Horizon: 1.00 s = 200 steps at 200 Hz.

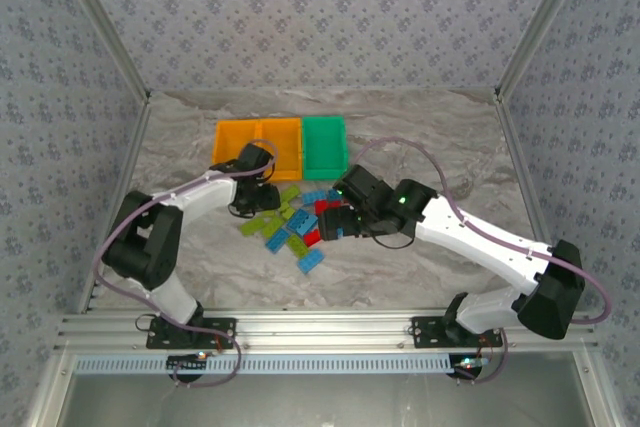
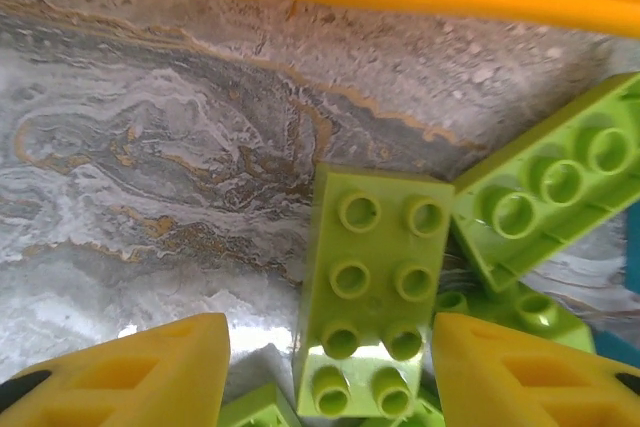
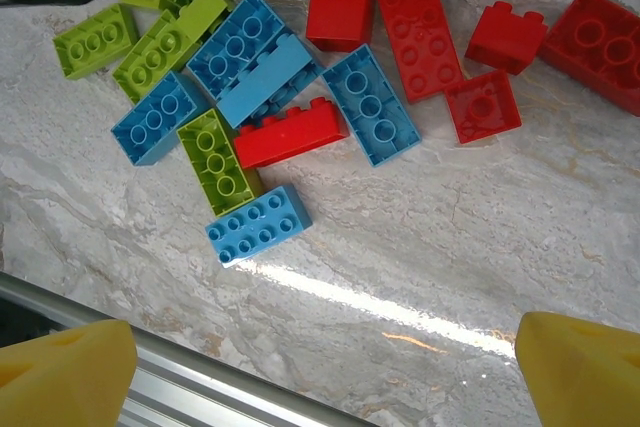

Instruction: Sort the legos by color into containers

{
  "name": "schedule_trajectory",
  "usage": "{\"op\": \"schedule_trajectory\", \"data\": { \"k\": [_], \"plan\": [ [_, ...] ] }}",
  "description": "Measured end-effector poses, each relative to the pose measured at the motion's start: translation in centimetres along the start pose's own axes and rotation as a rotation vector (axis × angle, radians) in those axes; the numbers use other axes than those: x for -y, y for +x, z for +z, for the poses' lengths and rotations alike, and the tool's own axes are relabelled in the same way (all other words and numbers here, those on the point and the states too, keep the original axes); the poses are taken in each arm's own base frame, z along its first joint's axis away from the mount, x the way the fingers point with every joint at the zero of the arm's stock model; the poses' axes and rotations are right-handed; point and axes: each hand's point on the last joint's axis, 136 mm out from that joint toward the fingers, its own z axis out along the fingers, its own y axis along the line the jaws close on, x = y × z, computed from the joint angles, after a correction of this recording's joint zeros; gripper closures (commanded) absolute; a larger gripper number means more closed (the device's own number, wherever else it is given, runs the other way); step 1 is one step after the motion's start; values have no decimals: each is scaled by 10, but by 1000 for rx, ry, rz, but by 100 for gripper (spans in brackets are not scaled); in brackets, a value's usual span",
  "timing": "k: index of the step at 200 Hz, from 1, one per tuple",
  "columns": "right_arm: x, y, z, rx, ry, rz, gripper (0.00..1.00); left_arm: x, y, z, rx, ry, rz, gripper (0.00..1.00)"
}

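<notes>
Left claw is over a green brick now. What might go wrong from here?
1. The left claw straddles the green brick off-centre, and a second green brick crowds its right side, so a grip may twist it or drag both along.
2. The open right claw hangs at the same pile, near the left one, so the two may bump.

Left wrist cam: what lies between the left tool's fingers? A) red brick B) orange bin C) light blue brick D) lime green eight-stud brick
D: a lime green eight-stud plastic brick lies studs-up on the marbled table, between the yellow fingers of the left tool.
</notes>
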Motion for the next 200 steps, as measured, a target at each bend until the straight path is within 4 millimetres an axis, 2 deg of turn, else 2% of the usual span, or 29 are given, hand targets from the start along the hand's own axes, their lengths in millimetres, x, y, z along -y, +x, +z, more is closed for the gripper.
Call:
{"op": "schedule_trajectory", "data": {
  "k": [37,63,78,89,103,118,130,151,164,179,200],
  "plan": [
    [1,3,0,-6,9,-5,0,4,-3,6,-9,11,5,46],
    [-1,2,-3,-5,7,-9,0,6,-6,8,-2,21,8,53],
    [-6,0,-6,3,-6,-15,0,0,-7,9,-1,0,5,55],
    [-11,-1,-9,8,-15,-21,0,-7,-7,12,-5,-19,-4,61],
    [-17,-4,-11,15,-26,-29,0,-15,-6,14,-10,-37,-10,63],
    [-22,-4,-12,15,-33,-37,0,-19,-9,13,-3,-44,-15,64],
    [-24,-4,-11,12,-34,-42,0,-21,-9,12,1,-47,-14,72],
    [-27,-5,-10,10,-35,-47,0,-23,-6,8,3,-47,-11,74],
    [-30,-5,-12,13,-40,-48,0,-25,-3,2,5,-46,-10,74],
    [-35,-6,-15,20,-49,-58,0,-23,-6,-15,32,-28,-12,74],
    [-46,-8,-21,40,-73,-77,0,-14,-21,-60,147,42,-15,72]
  ]
}}
